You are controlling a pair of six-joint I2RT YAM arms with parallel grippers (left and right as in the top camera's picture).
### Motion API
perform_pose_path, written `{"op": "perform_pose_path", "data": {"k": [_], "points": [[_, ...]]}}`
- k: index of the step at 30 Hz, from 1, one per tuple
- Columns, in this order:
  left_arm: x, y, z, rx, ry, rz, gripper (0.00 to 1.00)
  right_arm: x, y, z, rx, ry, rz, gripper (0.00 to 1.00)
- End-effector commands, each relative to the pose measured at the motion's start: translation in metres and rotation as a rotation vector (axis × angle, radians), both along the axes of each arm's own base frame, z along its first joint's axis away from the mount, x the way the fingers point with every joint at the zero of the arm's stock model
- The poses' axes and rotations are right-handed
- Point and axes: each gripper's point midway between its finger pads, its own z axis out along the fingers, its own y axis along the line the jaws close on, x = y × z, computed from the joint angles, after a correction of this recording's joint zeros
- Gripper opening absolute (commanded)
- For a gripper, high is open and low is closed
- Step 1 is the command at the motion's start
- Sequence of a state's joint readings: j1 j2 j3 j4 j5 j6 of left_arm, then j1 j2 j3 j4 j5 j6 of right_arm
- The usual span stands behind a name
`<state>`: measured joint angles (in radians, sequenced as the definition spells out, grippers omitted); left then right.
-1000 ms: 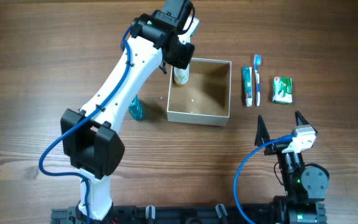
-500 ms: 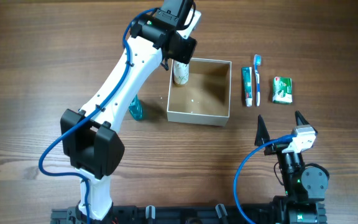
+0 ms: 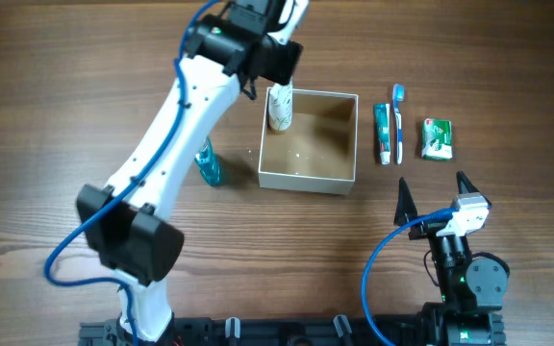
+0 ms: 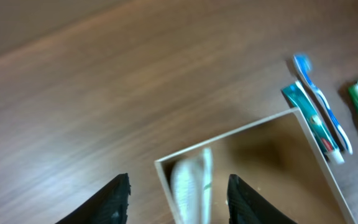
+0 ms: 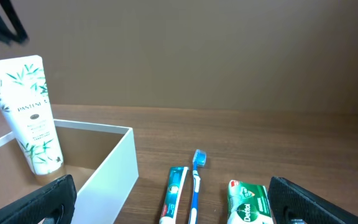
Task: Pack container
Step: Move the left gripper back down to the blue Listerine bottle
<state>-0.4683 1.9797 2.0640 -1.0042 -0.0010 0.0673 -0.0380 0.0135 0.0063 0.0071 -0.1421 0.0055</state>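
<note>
The container (image 3: 342,175) is a square white-walled box with a tan inside, at the table's middle back. A white Pantene tube (image 3: 279,108) stands upright in its far left corner; it also shows in the right wrist view (image 5: 27,115) and blurred in the left wrist view (image 4: 190,183). My left gripper (image 4: 178,199) is open above the tube and apart from it. A toothpaste tube (image 3: 383,135), a blue toothbrush (image 3: 398,123) and a green soap packet (image 3: 437,139) lie right of the container. My right gripper (image 3: 430,194) is open and empty near the front right.
A small teal bottle (image 3: 208,165) stands left of the container, partly under my left arm. The container's near wall (image 5: 107,180) shows in the right wrist view, with the toothpaste tube (image 5: 174,193), toothbrush (image 5: 196,180) and soap packet (image 5: 248,202) beside it.
My left gripper has let go of the white tube and risen up and away from it. The tube stays standing in the container's corner. The right arm has not moved.
</note>
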Motion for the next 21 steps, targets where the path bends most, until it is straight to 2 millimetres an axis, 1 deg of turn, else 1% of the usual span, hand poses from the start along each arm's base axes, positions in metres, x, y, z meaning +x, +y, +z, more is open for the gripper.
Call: {"op": "perform_pose_path", "data": {"k": [1, 3, 5, 6, 7, 9, 10, 11, 12, 14, 15, 19, 21], "points": [[0.002, 0.038, 0.065, -0.012, -0.150, 0.093, 0.55, -0.001, 0.003, 0.002, -0.003, -0.009, 0.015, 1.00], [0.002, 0.054, 0.078, -0.025, -0.169, 0.159, 0.60, -0.001, 0.003, 0.002, -0.003, -0.009, 0.015, 1.00], [-0.001, 0.070, 0.086, -0.044, -0.171, 0.215, 0.70, -0.001, 0.003, 0.002, -0.003, -0.009, 0.015, 1.00], [-0.003, 0.077, 0.089, -0.050, -0.168, 0.236, 0.72, -0.001, 0.003, 0.002, -0.003, -0.009, 0.015, 1.00], [-0.005, 0.088, 0.092, -0.063, -0.158, 0.275, 0.77, -0.001, 0.003, 0.002, -0.003, -0.009, 0.015, 1.00], [-0.011, 0.107, 0.093, -0.081, -0.130, 0.347, 0.84, -0.001, 0.003, 0.002, -0.003, -0.009, 0.015, 1.00], [-0.013, 0.115, 0.092, -0.085, -0.115, 0.375, 0.88, -0.001, 0.003, 0.002, -0.003, -0.009, 0.015, 1.00], [-0.017, 0.127, 0.089, -0.092, -0.087, 0.423, 0.91, -0.001, 0.003, 0.002, -0.003, -0.009, 0.015, 1.00], [-0.020, 0.135, 0.087, -0.093, -0.068, 0.451, 0.92, -0.001, 0.003, 0.002, -0.003, -0.009, 0.015, 1.00], [-0.031, 0.158, 0.074, -0.094, 0.013, 0.551, 0.99, -0.001, 0.003, 0.002, -0.003, -0.009, 0.015, 1.00], [-0.037, 0.168, 0.068, -0.095, 0.050, 0.596, 1.00, -0.001, 0.003, 0.002, -0.003, -0.009, 0.015, 1.00], [-0.058, 0.194, 0.054, -0.097, 0.163, 0.732, 1.00, -0.001, 0.003, 0.002, -0.003, -0.009, 0.015, 1.00], [-0.067, 0.198, 0.048, -0.089, 0.207, 0.749, 1.00, -0.001, 0.003, 0.002, -0.003, -0.009, 0.015, 1.00]]}}
